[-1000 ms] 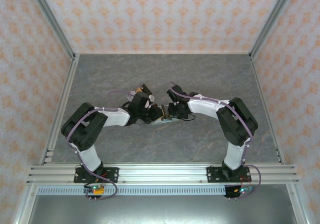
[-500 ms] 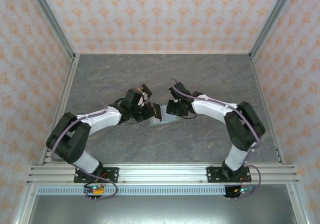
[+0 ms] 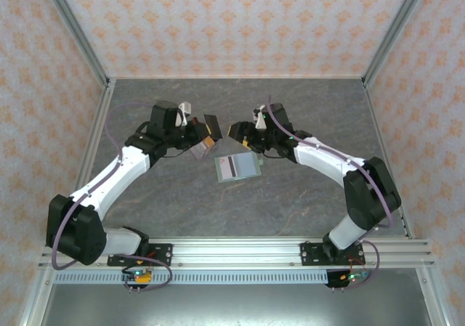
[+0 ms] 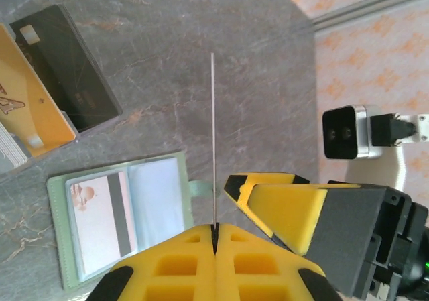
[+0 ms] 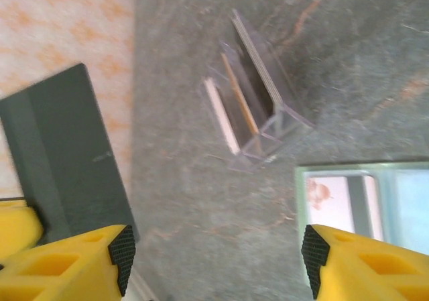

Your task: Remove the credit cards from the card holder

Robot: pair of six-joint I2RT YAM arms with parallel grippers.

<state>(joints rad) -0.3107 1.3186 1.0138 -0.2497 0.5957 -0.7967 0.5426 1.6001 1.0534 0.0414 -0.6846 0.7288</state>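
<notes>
"What sits in your containers?"

"Your flat sage-green two-panel card holder (image 4: 157, 197) lies open on the grey table (image 4: 255, 66) with one white striped card (image 4: 100, 220). The clear acrylic stand (image 5: 268, 140) holds three cards (image 4: 40, 100)."

"And your fingers?"

"Your left gripper (image 4: 214, 228) pinches one dark grey card (image 5: 64, 153). Your right gripper (image 5: 214, 251) gapes wide."

Your left gripper (image 4: 214, 228) pinches a credit card (image 4: 213, 140) edge-on, jaws closed; your right gripper (image 5: 218, 261) faces it, jaws spread wide.

No legible text on card holder (image 4: 65, 237) or orange card (image 4: 30, 96)
</notes>
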